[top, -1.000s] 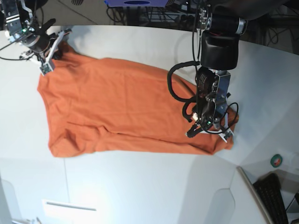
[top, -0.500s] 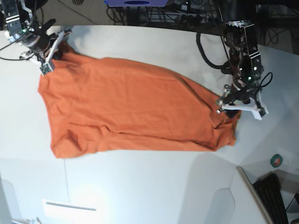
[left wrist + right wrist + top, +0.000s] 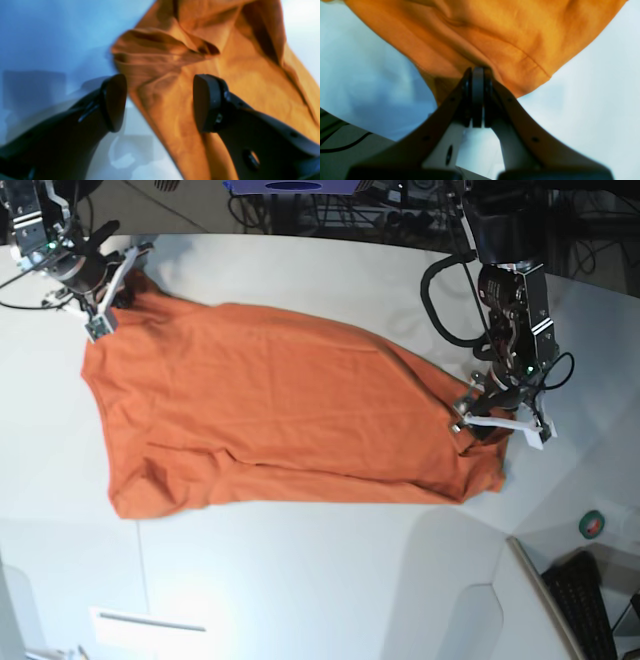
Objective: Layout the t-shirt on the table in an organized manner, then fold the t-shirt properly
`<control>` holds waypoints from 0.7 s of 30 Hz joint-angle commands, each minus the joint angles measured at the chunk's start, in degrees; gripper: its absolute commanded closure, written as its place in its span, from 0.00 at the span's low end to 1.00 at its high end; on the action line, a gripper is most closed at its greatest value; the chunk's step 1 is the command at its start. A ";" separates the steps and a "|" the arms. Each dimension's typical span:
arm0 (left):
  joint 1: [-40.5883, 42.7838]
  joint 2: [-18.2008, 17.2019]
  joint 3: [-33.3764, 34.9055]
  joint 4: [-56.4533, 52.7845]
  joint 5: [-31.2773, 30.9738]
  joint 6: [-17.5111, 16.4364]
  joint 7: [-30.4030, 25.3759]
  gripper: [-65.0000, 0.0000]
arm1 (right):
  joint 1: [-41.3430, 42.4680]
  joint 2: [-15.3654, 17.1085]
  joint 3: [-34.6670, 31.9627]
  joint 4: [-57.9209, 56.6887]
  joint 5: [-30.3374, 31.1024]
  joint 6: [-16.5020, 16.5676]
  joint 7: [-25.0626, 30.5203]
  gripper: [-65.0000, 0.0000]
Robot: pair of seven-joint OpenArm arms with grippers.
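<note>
A lab: cables (image 3: 300, 215) behind the white table (image 3: 300, 580), a keyboard (image 3: 590, 605) beside it.

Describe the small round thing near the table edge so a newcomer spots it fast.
Start at the white table and the orange t-shirt on it. Look past the shirt's rumpled end toward the lower right edge: a small green ring, maybe tape, beside a black keyboard.

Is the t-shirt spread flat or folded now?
Mostly spread: t-shirt lies open on table, but bunched by left end effector.
</note>
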 commanded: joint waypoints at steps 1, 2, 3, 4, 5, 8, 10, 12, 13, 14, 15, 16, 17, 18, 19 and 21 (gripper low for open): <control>-0.97 -0.16 0.44 0.33 -0.29 -0.44 -0.94 0.40 | -0.29 0.66 0.29 0.36 -0.14 -0.57 -0.32 1.00; -0.97 -0.16 0.71 -0.02 -0.29 -0.44 -0.94 0.40 | -0.29 0.66 0.29 0.36 -0.14 -0.57 -0.32 1.00; -0.97 -0.16 0.71 -0.02 -0.37 -0.44 -0.94 0.40 | -0.29 0.66 0.29 0.36 -0.14 -0.57 -0.32 1.00; -0.97 -0.16 0.71 -0.02 -0.37 -0.44 -0.94 0.41 | -0.29 0.66 0.29 0.36 -0.14 -0.57 -0.32 1.00; -0.97 -0.07 0.71 -0.02 -0.37 -0.44 -0.94 0.41 | -0.29 0.66 0.29 0.36 -0.14 -0.57 -0.32 1.00; -0.97 -0.07 0.62 -0.11 -0.37 -0.35 -0.94 0.46 | -0.29 0.66 0.29 0.27 -0.14 -0.57 -0.32 1.00; -0.97 -0.07 0.44 -0.11 -0.37 -0.35 -0.94 0.58 | -0.29 0.66 0.29 0.27 -0.14 -0.57 -0.32 1.00; -0.97 -0.07 0.27 -0.55 -0.46 -0.35 -0.94 0.69 | -0.29 0.66 0.29 0.27 -0.14 -0.57 -0.32 1.00; -0.97 -0.07 0.27 -0.72 -0.46 -0.35 -0.94 0.74 | -0.29 0.66 0.29 0.27 -0.14 -0.57 -0.32 1.00; -0.97 -0.07 0.27 -0.90 -0.46 -0.35 -0.94 0.78 | -0.29 0.66 0.29 0.27 -0.14 -0.57 -0.32 1.00; -0.97 -0.07 0.27 -0.99 -0.46 -0.35 -0.86 0.83 | -0.29 0.66 0.29 0.27 -0.14 -0.57 -0.32 1.00; -0.97 -0.07 0.18 -1.07 -0.46 -0.35 -0.77 0.89 | -0.29 0.66 0.29 0.27 -0.14 -0.66 -0.32 1.00; -0.79 -0.07 0.18 -0.81 -0.55 -0.35 -0.59 0.98 | -0.29 0.57 0.37 0.27 -0.14 -0.83 -0.32 1.00; -0.44 -0.16 0.09 -0.46 -0.55 -0.35 -0.59 1.00 | -0.29 0.57 0.37 0.27 -0.14 -0.83 -0.32 1.00; -0.27 -0.34 0.09 0.33 -0.55 -0.35 -0.50 1.00 | -0.20 0.57 0.46 0.27 -0.14 -0.92 -0.32 1.00; 1.84 -0.60 0.09 2.44 -0.55 -0.35 -0.42 1.00 | -0.20 0.57 0.55 0.27 -0.05 -0.92 -0.32 1.00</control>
